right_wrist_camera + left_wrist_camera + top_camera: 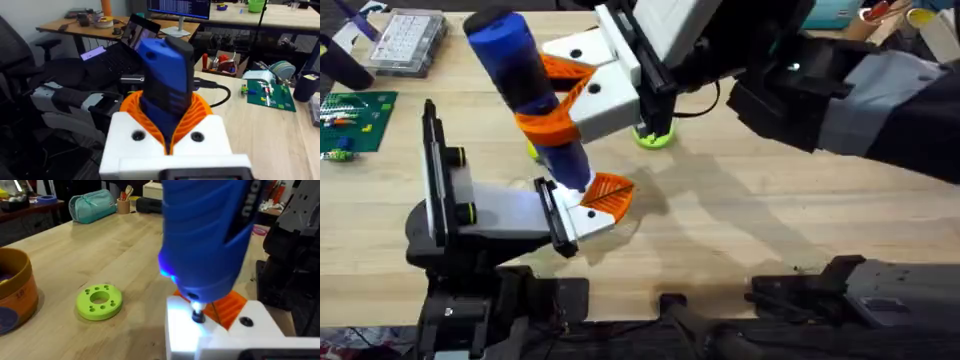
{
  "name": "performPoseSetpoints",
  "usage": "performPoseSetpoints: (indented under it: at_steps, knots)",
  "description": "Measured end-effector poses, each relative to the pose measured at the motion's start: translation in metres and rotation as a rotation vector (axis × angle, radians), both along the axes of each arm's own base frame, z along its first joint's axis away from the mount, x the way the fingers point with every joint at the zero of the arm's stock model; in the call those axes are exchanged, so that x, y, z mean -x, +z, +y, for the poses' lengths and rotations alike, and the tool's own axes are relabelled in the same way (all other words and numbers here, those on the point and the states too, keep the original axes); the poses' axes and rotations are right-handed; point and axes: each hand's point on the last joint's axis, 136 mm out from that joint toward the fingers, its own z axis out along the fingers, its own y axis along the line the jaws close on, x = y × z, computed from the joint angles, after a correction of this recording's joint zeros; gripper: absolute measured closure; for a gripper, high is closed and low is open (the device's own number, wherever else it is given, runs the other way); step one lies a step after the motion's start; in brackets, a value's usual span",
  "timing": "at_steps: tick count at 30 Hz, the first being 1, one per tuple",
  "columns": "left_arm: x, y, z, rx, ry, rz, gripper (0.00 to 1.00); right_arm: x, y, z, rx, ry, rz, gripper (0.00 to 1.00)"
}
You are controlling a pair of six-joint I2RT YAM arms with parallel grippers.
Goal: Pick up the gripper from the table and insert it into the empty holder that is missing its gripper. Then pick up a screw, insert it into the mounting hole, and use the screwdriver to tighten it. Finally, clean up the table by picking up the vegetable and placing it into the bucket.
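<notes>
1 gripper, the right gripper, is clamped on the screwdriver, its bit down at the left gripper; open table lies rightward.

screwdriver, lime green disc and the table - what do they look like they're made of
The screwdriver: likely moulded plastic, smooth bright blue with a soft sheen, and a thin metal bit at the tip. The lime-green disc: probably matte plastic, uniform colour with clean round holes, possibly 3D-printed. The table: light wood or wood-look laminate, with visible plank seams and grain; which of the two I cannot tell.
</notes>
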Motion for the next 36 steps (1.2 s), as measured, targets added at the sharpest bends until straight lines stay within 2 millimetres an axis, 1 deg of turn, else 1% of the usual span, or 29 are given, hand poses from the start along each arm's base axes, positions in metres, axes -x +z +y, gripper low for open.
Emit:
performPoseSetpoints:
  at_steps: [7, 13, 36]
  knots:
    - [0.000, 0.000, 0.000, 0.000, 0.000, 0.000, 0.994, 0.002, 0.002, -0.001, -0.012, 0.011, -0.014, 0.978]
    - [0.000, 0.000, 0.000, -0.001, 0.001, -0.003, 0.994, 0.005, 0.011, -0.002, -0.050, 0.027, -0.045, 0.978]
    - [0.000, 0.000, 0.000, -0.001, 0.001, -0.004, 0.994, 0.006, 0.011, -0.004, -0.039, 0.029, -0.021, 0.978]
